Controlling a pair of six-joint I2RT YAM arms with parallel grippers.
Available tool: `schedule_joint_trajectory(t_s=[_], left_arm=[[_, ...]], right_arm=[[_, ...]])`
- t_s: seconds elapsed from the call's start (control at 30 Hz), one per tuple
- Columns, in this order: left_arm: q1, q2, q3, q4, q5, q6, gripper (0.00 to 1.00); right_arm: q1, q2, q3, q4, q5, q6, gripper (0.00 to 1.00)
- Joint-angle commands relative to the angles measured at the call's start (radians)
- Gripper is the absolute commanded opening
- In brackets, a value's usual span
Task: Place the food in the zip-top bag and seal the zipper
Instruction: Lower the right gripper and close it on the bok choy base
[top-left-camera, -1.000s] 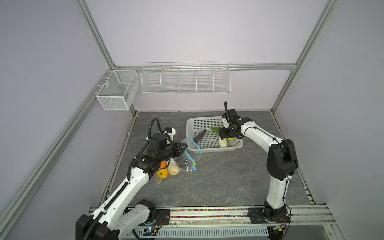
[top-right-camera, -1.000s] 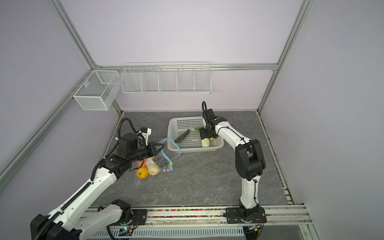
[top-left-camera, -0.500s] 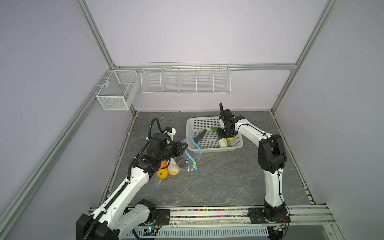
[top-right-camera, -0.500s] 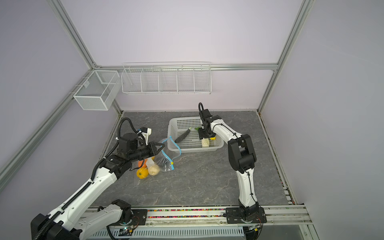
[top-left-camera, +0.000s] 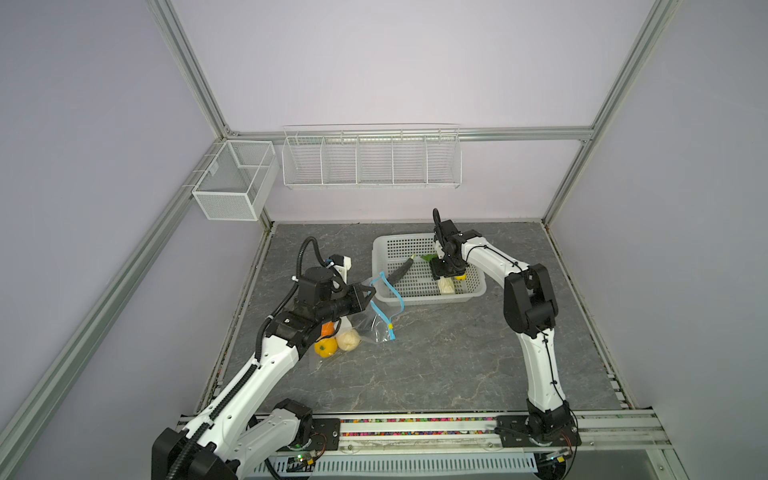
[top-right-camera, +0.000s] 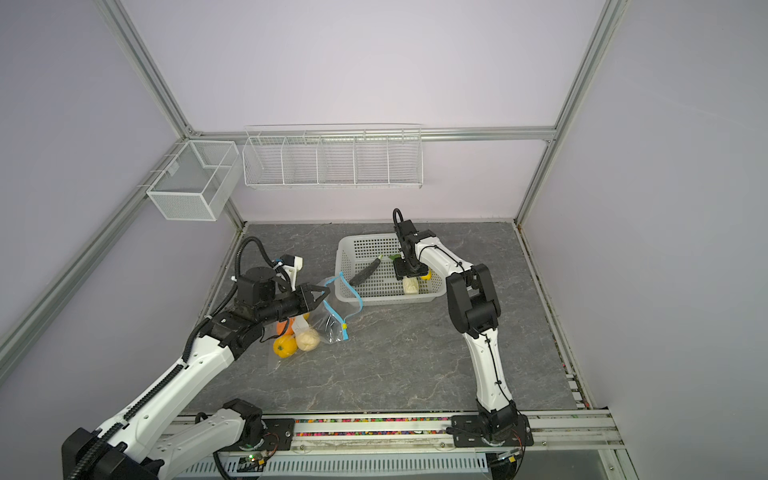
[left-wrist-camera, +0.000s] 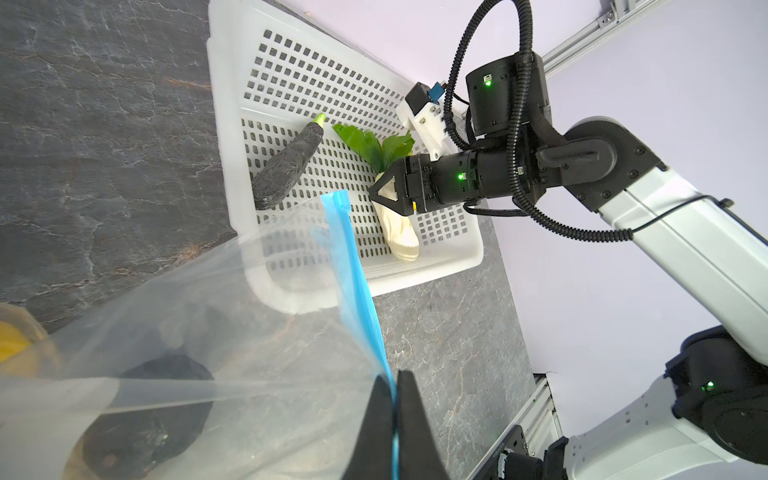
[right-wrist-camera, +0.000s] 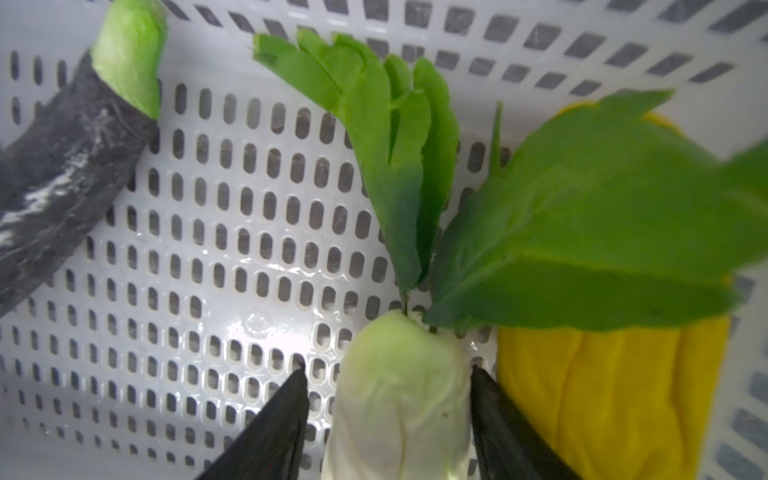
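The zip-top bag lies on the grey table just left of the white basket, with its mouth end lifted off the surface toward the basket's near left corner. The blue zipper runs up along that raised edge, and its yellow slider tab hangs at the low end. My left gripper is closed tight on the zipper, the strip pinched flat between both fingers. Through the plastic I see a yellow-orange fruit, a beige knobbly piece touching it, an orange piece partly behind the arm, and a dark piece (blurred in the left wrist view, so I can't say more about it). In the basket, the white radish lies with its green leaves fanned toward the back wall. My right gripper is down over its leafy end, fingers spread to either side. One fingertip is at the skin and the other shows a gap, so I see no grip. A yellow piece lies just beside the radish, and a dark eggplant lies apart at the basket's left side.
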Motion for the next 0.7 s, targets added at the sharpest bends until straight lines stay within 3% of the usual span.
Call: schedule_joint_trajectory(t_s=[0.0,0.33,0.67], left_arm=[[0.005,-0.021,-0.01,0.024,0.011,-0.005,0.0],[0.005,-0.029,-0.018,0.025,0.003,-0.004,0.0],[0.005,-0.031,-0.035,0.048,0.007,-0.027,0.0]], right_arm=[[0.004,0.033,0.032,-0.029,-0.004,0.003,0.63],[0.004,0.062,0.042,-0.031,-0.02,0.009,0.63],[0.001,0.009,0.015,0.008,-0.034,0.023,0.55]])
